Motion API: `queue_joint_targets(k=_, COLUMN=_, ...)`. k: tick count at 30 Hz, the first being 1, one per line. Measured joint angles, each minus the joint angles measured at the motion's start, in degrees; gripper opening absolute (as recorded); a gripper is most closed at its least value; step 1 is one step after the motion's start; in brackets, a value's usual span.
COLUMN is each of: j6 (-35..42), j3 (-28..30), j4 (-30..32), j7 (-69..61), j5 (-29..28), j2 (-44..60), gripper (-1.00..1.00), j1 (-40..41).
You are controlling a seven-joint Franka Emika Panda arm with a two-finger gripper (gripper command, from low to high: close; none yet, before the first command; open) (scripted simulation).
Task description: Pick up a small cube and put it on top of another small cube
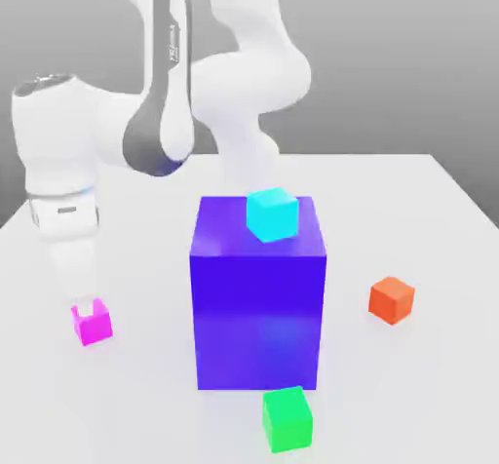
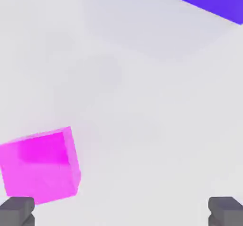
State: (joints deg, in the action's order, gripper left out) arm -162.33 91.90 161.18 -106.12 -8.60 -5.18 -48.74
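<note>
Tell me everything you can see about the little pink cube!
The little pink cube is a plain, bright magenta block with smooth, slightly glowing faces and no markings. It sits flat on the white table, at the exterior view's left, well apart from the big blue block. The gripper hangs right above it with its jaws open; the cube lies nearer one fingertip than the other. Nothing appears to grip it yet.

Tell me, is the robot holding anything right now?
Nothing is held. The gripper is open just above the magenta cube, which sits on the table, off-centre between its fingers.
</note>
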Motion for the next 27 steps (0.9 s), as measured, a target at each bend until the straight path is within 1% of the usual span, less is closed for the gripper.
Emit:
queue_joint_targets(k=3, j6=-0.74, j3=11.69, j4=0.99, j7=-1.13, j5=-8.67, j2=-0.59, gripper=0.0, j1=-7.46)
queue_joint_targets(k=5, j6=-1.0, j3=18.67, j4=0.55, j7=1.18, j5=-14.6, j2=-1.81, gripper=0.0, j1=-12.43)
queue_joint_targets(k=10, j6=-1.57, j3=32.54, j4=-1.78, j7=9.81, j5=-27.78, j2=-5.85, gripper=0.0, j1=-23.08)
queue_joint_targets(k=16, j6=-2.54, j3=44.92, j4=-4.49, j7=19.9, j5=-41.39, j2=-11.16, gripper=0.0, j1=-32.72)
queue_joint_targets(k=22, j6=-3.79, j3=54.23, j4=-6.84, j7=30.27, j5=-54.08, j2=-17.17, gripper=0.0, j1=-39.81)
queue_joint_targets(k=23, j6=-3.96, j3=55.15, j4=-7.06, j7=31.36, j5=-55.33, j2=-17.79, gripper=-1.0, j1=-40.53)
queue_joint_targets(k=27, j6=-3.85, j3=55.15, j4=-7.06, j7=31.32, j5=-55.3, j2=-17.79, gripper=-1.0, j1=-40.52)
